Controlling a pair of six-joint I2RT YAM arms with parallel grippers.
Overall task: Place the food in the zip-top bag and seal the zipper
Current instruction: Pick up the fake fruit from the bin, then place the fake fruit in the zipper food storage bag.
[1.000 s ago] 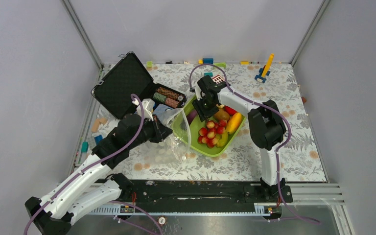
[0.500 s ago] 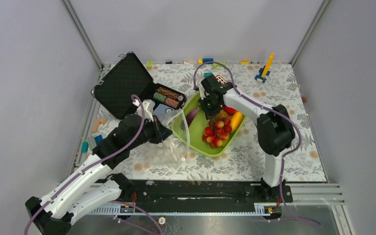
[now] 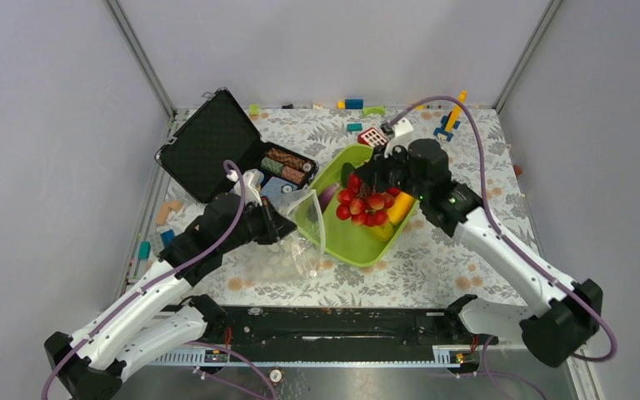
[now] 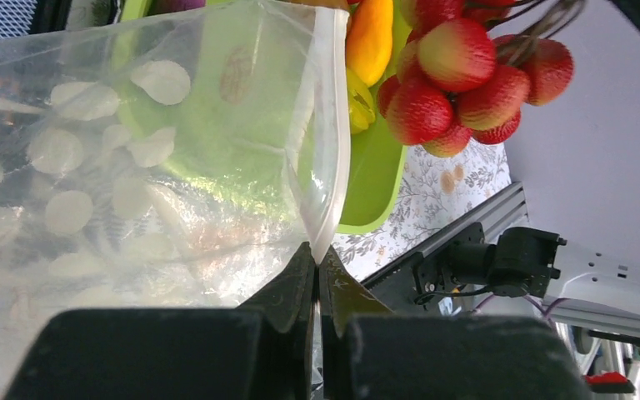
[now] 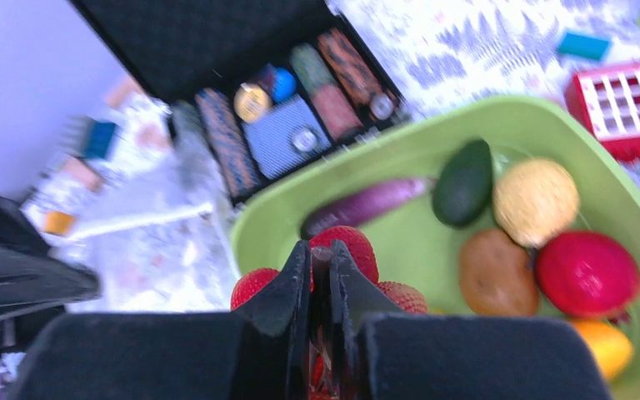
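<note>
My left gripper [image 4: 317, 254] is shut on the lower rim of the clear dotted zip-top bag [image 4: 133, 167], holding its mouth open toward the lime-green tray [image 3: 346, 242]. The whitish zipper strip [image 4: 329, 125] runs up from my fingers. My right gripper [image 5: 321, 254] is shut on the stem of the red lychee bunch [image 3: 360, 204], which hangs above the tray near the bag mouth [image 4: 467, 83]. In the tray lie the eggplant [image 5: 367, 204], avocado [image 5: 462, 183], yellowish ball [image 5: 536, 200], kiwi [image 5: 496, 271], apple [image 5: 587, 273] and mango [image 5: 604, 346].
An open black case of poker chips [image 3: 242, 154] stands left of the tray, just behind the bag. A red grid block [image 3: 372, 136] and small coloured blocks lie along the back edge. More small blocks lie at the left edge.
The right arm has swung its elbow out to the right. Its gripper has closed on the lychee bunch and lifted it out of the tray, slightly left. The left arm holds still.
</note>
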